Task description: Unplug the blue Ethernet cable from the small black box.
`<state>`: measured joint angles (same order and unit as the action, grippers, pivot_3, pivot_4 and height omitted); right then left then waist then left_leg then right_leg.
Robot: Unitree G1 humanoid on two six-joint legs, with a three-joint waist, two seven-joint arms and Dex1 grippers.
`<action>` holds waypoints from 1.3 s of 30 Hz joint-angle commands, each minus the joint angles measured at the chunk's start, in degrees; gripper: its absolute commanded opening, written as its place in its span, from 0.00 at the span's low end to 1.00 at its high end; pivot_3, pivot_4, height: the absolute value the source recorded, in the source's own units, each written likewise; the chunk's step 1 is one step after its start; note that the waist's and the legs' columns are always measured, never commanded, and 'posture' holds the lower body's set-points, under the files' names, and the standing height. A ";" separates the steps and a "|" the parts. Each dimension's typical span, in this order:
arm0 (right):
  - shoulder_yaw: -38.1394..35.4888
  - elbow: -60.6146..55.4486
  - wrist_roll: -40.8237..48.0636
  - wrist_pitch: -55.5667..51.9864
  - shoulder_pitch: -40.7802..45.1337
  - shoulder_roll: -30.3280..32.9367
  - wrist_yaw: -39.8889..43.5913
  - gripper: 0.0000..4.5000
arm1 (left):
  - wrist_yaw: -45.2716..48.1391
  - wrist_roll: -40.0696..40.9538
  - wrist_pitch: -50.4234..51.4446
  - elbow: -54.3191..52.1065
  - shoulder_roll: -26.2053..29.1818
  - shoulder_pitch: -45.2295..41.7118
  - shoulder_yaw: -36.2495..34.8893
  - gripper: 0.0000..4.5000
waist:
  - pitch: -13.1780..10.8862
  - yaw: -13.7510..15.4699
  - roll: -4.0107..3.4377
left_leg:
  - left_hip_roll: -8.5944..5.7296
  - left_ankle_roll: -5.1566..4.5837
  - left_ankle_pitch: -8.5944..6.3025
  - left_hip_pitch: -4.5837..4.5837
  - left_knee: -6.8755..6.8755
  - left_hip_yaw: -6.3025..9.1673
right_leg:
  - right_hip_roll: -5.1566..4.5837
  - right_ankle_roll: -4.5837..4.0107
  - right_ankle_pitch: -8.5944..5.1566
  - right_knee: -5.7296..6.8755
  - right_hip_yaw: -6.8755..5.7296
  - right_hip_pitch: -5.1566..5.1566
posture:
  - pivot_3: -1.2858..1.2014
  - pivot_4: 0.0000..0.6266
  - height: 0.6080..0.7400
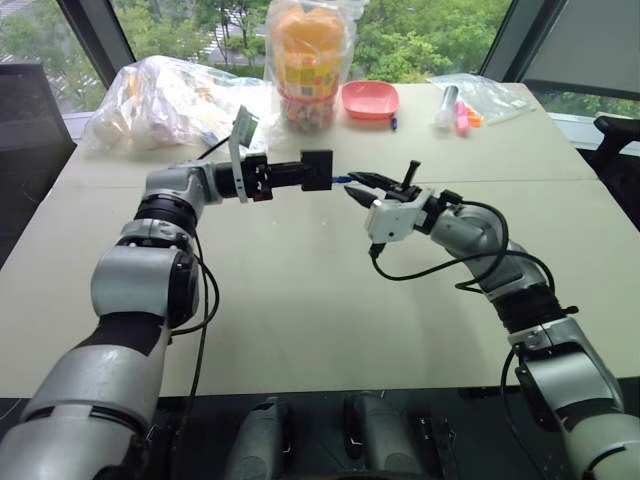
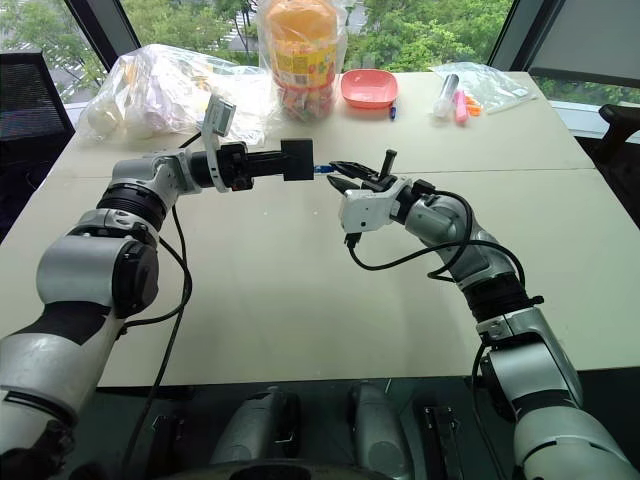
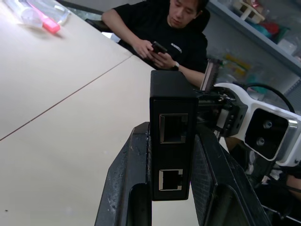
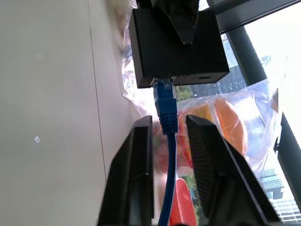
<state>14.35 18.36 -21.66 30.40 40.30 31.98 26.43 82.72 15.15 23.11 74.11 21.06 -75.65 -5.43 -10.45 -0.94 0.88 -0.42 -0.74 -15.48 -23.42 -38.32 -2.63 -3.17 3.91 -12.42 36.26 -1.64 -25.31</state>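
Observation:
My left gripper is shut on the small black box and holds it level above the table. In the left wrist view the box sits between the fingers and turns two empty ports to the camera. The blue Ethernet cable is plugged into the box's far side. A short stretch of the cable shows between the box and my right gripper. The right gripper stands open just behind the plug, with the cable running between its fingers and a small gap on each side.
The beige table carries a pink bowl, a bagged jar of snacks, clear plastic bags and bagged markers along its far edge. A seated person looks at a phone beyond the table.

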 commanded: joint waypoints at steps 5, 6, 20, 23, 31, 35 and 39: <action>-17.76 -26.05 45.50 -48.96 -19.10 -9.37 4.25 0.70 | 3.05 0.18 1.44 -1.78 1.28 -0.26 -2.35 0.11 | 0.01 0.47 0.10 | -0.01 -0.06 -0.04 -0.03 -0.07 0.17 | -0.03 0.00 0.00 -0.03 -0.07 0.13 | 0.52 0.24 1.00; -19.82 -30.37 56.89 -56.79 -20.86 -12.40 2.08 0.70 | 3.76 0.41 2.07 -1.96 1.42 -0.14 -2.63 0.11 | 0.01 0.20 0.10 | 0.01 -0.06 -0.04 -0.05 -0.03 0.18 | -0.16 0.00 0.00 -0.03 -0.05 0.10 | 0.52 0.24 1.00; -23.90 -31.15 79.64 -68.04 -19.61 -29.71 -9.26 0.70 | 9.78 5.19 11.63 -8.52 1.72 3.02 -3.07 0.11 | 0.01 0.14 0.08 | 0.12 -0.35 -0.20 -0.14 -0.64 0.18 | -0.03 -0.03 0.03 0.30 -0.03 0.07 | 0.52 0.24 1.00; -23.48 -30.38 78.61 -66.59 -18.51 -30.85 -9.20 0.70 | 9.78 5.80 12.36 -9.83 1.49 4.05 -2.49 0.11 | 0.01 0.26 0.08 | 0.11 -0.36 -0.21 -0.17 -0.72 0.17 | -0.01 0.02 0.05 0.29 -0.03 0.08 | 0.52 0.24 1.00; -22.25 -29.39 76.20 -65.59 -17.66 -31.07 -8.42 0.70 | 9.78 6.24 13.60 -11.44 0.88 5.23 -2.10 0.11 | 0.01 0.14 0.08 | 0.09 -0.36 -0.21 -0.17 -0.75 0.16 | -0.02 0.06 0.07 0.30 -0.02 0.08 | 0.52 0.24 1.00; -22.21 -29.10 75.87 -65.69 -17.40 -30.90 -8.07 0.70 | 9.78 6.27 13.94 -11.76 0.76 5.36 -2.00 0.11 | 0.01 0.14 0.08 | 0.09 -0.36 -0.21 -0.17 -0.75 0.16 | -0.02 0.06 0.07 0.30 -0.02 0.08 | 0.52 0.24 1.00; -21.75 -28.98 75.36 -65.69 -17.48 -30.94 -7.58 0.70 | 9.78 6.20 13.96 -11.84 0.80 5.39 -1.75 0.11 | 0.01 0.15 0.08 | 0.10 -0.36 -0.21 -0.17 -0.76 0.16 | -0.02 0.06 0.07 0.31 -0.02 0.08 | 0.52 0.24 1.00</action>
<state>-7.72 -9.66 53.59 -36.01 21.52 1.16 17.96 91.80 20.49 37.05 64.05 21.82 -70.00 -7.46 -10.44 -0.79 0.97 -0.33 -1.10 -15.69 -23.59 -39.07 -2.47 -3.19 3.97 -12.35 36.57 -1.66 -25.22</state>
